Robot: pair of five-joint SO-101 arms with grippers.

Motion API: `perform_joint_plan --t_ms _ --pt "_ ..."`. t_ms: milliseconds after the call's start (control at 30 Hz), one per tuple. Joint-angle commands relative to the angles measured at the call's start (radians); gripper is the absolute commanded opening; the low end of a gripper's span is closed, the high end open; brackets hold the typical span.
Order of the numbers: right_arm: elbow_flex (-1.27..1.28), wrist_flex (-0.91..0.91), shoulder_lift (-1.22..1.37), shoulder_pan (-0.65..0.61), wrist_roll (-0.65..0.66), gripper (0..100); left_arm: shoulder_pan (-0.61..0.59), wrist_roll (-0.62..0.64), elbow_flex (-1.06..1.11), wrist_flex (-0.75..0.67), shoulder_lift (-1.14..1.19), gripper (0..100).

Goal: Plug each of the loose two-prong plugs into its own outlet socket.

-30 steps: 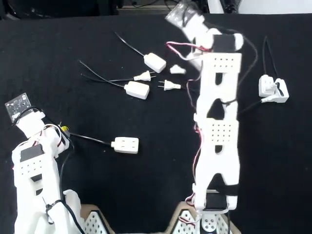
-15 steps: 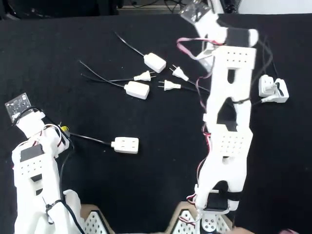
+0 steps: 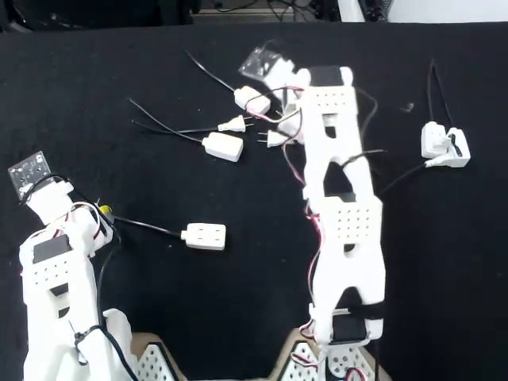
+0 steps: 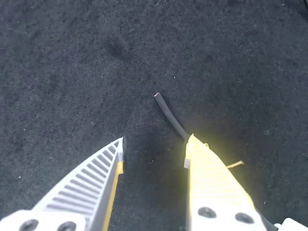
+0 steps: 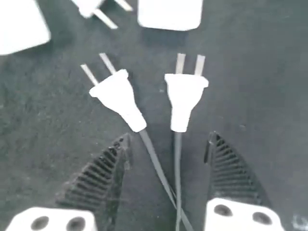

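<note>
My right gripper (image 5: pixel 166 144) is open just above the black mat, its dark fingers either side of two cords. Just ahead of its tips lie two white two-prong plugs, one angled (image 5: pixel 115 94) and one straight (image 5: pixel 185 94). Their prongs point toward a white outlet socket (image 5: pixel 169 14). In the high view the right arm (image 3: pixel 337 159) covers part of that cluster. There I see one plug (image 3: pixel 275 139), a further plug (image 3: pixel 234 124) and sockets (image 3: pixel 252 100) (image 3: pixel 222 146). My left gripper (image 4: pixel 154 149) is open and empty over a black cord end (image 4: pixel 168 115).
A third socket (image 3: pixel 205 236) lies mid-left on a cord that runs toward the left arm (image 3: pixel 55 254). A white plug-and-socket pair (image 3: pixel 444 144) sits at the far right. Thin black cords trail back and left from the cluster.
The right arm swung out toward the back right, then came left and down over the two plugs by the sockets. The left arm has kept still.
</note>
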Motion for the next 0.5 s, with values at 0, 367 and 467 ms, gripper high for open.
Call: perform_joint_plan --t_ms 0,367,467 --pt "-0.013 0.011 0.007 -0.012 0.049 24.3 0.002 0.003 -0.002 -0.02 -0.011 21" --pt "-0.015 -0.117 0.099 -0.057 0.106 24.0 0.002 0.003 -0.002 -0.02 -0.011 21" --pt "-0.007 -0.109 0.113 -0.057 0.11 22.8 0.002 0.003 -0.002 -0.02 -0.011 21"
